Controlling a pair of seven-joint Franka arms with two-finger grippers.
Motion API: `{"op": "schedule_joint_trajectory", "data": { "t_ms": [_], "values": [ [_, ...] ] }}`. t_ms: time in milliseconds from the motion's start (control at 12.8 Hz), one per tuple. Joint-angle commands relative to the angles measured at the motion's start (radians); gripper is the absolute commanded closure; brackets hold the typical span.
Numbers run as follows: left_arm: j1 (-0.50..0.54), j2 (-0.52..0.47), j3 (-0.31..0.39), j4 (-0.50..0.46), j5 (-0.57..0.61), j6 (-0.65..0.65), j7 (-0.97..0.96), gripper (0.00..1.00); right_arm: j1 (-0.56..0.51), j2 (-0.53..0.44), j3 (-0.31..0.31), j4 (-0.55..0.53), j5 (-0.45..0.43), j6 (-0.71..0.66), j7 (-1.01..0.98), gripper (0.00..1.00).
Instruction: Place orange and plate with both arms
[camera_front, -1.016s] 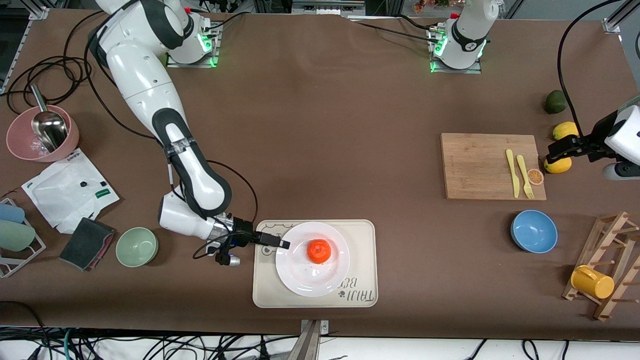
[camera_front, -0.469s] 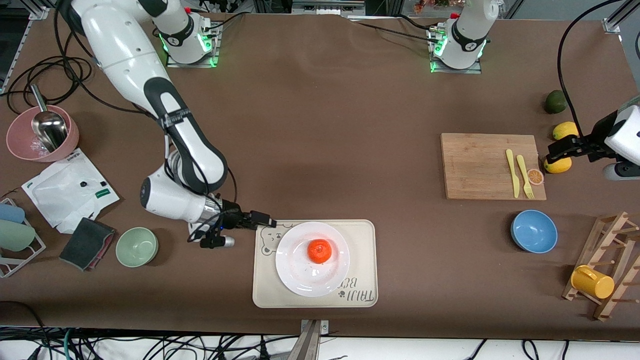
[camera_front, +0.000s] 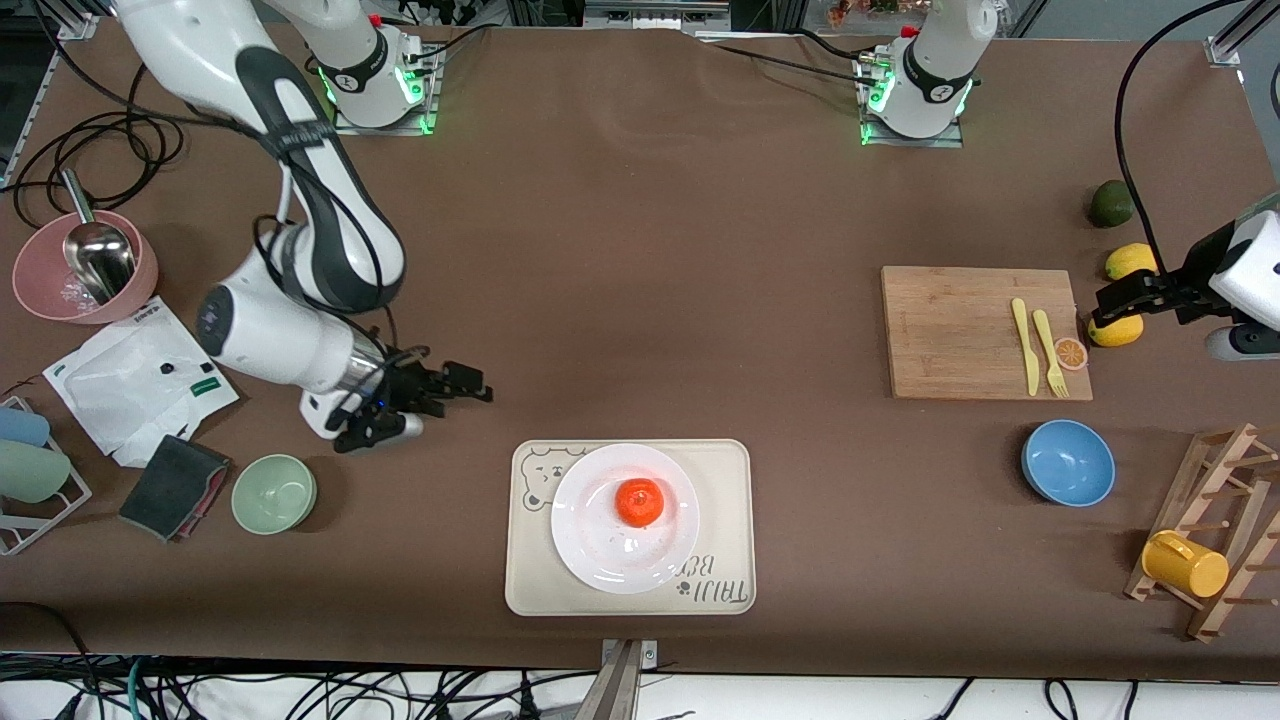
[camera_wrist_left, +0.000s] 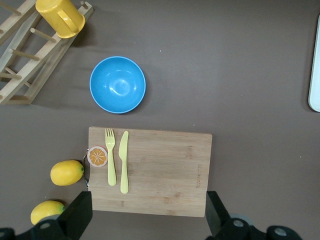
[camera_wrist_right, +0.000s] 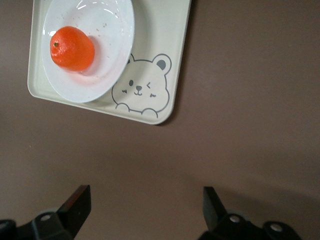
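Covering the whole counter (camera_front: 640, 250), a brown mat, creased near the arm bases; cables hanging along the counter edge nearest the front camera. Resting on the plate (camera_front: 600, 545): the orange (camera_front: 639, 502), near its middle; under the plate, a cream bear-print tray (camera_front: 725, 500) close to the counter's near edge. Toward the right arm's end: a pink bowl (camera_front: 40, 290) holding a metal scoop (camera_front: 95, 255), a white pouch (camera_front: 135, 385), a dark sponge (camera_front: 172, 485), a green bowl (camera_front: 274, 493). Toward the left arm's end: a cutting board (camera_front: 950, 330) carrying a yellow knife (camera_front: 1024, 345), a yellow fork (camera_front: 1050, 352) and an orange slice (camera_front: 1071, 352); just beside the board two lemons (camera_front: 1115, 331); farther from the camera a dark avocado (camera_front: 1110, 203); nearer, a blue bowl (camera_front: 1068, 462) and a wooden rack (camera_front: 1215, 530) with a yellow cup (camera_front: 1185, 563). Nothing lying between the right tool and the tray. Bent low, the right arm with the right tool (camera_front: 470, 385) over bare mat, clear of the tray, fingers spread wide, gripping nothing. Waiting over the lemons by the board, the left tool (camera_front: 1105, 300), fingers (camera_wrist_left: 77, 215) likewise wide apart and empty.
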Motion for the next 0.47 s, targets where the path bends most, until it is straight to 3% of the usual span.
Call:
{"op": "schedule_joint_trajectory", "data": {
  "t_ms": [0,391],
  "values": [
    [0.005,0.010,-0.002,0.025,-0.010,-0.010,0.023,0.00,0.002,-0.170,-0.057,-0.108,-0.094,-0.106,0.036,0.01],
    [0.005,0.010,-0.002,0.023,-0.010,-0.010,0.023,0.00,-0.001,-0.360,-0.117,-0.096,-0.399,-0.333,0.140,0.01]
  ]
}}
